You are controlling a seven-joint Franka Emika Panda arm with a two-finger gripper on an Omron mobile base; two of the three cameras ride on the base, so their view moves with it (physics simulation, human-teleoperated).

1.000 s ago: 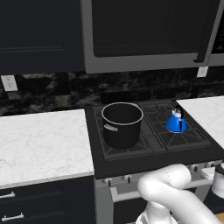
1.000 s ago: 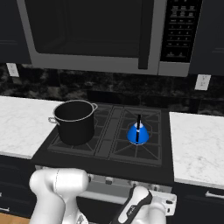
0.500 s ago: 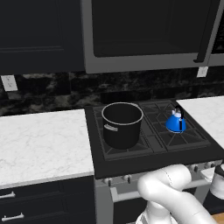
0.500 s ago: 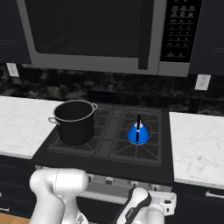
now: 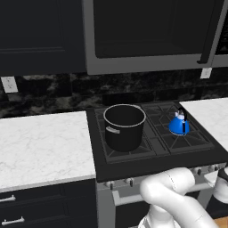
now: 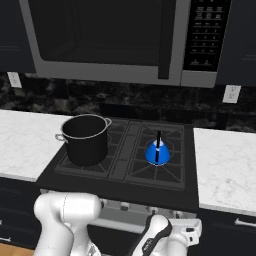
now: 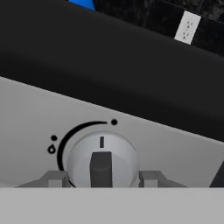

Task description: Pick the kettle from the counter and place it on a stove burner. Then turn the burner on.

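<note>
hand view: open hand (image 7: 101, 177) astride stove knob (image 7: 102, 159), fingertips cut off, kettle (image 7: 83, 3) a blue sliver.

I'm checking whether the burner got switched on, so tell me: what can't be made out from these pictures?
- Hand view: the round silver stove knob is cut off below by the grey band; the hand flanks it, but contact cannot be told.
- Hand view: the small bright blue kettle is cropped by the top edge.
- Both base views: any flame under the kettle is too small to tell.
</note>
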